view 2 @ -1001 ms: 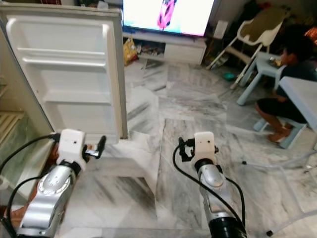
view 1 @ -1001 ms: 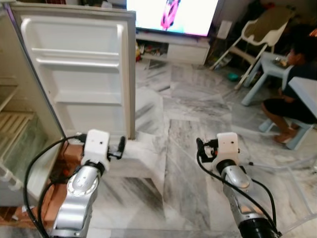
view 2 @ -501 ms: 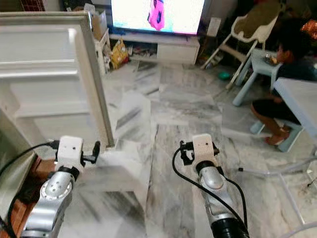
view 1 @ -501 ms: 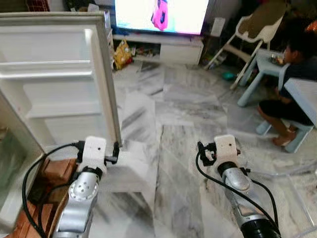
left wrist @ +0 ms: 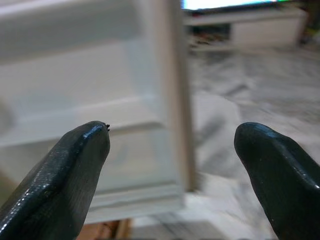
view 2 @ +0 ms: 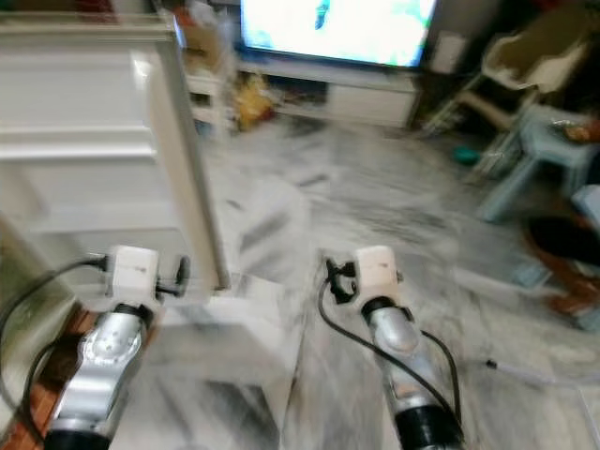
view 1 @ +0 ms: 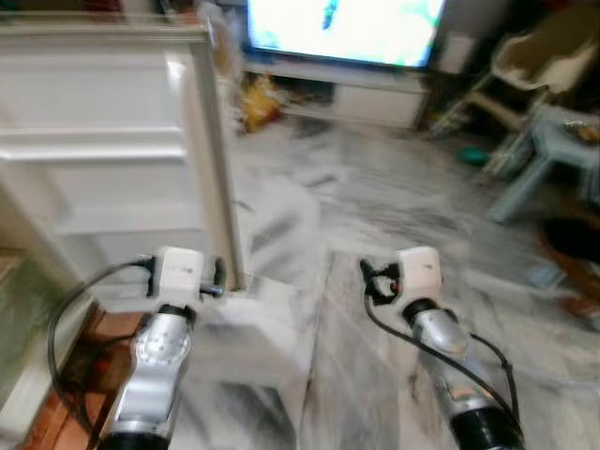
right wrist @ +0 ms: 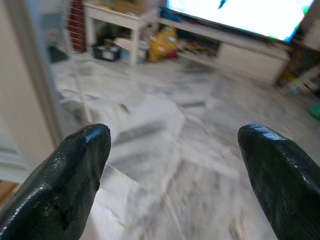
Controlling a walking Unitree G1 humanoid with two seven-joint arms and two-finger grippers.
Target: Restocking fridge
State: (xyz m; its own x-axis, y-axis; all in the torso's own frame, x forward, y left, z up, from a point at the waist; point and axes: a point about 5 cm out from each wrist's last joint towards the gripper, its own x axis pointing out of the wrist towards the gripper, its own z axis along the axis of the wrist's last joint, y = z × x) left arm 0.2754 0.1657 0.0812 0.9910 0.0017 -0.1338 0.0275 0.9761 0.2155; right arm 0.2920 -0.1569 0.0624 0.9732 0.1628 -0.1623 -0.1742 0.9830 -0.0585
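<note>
Beside the open fridge door (view 1: 112, 159), both the left gripper (left wrist: 172, 165) and right gripper (right wrist: 172, 170) are held spread and empty; stock must next be found and fetched.

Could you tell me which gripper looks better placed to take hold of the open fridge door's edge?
Probably the left. The left gripper hangs open right by the fridge door, whose free edge stands between its fingers in the left wrist view. The right gripper, also open, hangs over the marble floor, further from it.

Open fridge door (view 1: 112, 159) at left — television (view 1: 342, 28) behind, small table (view 1: 562, 141) far right
</note>
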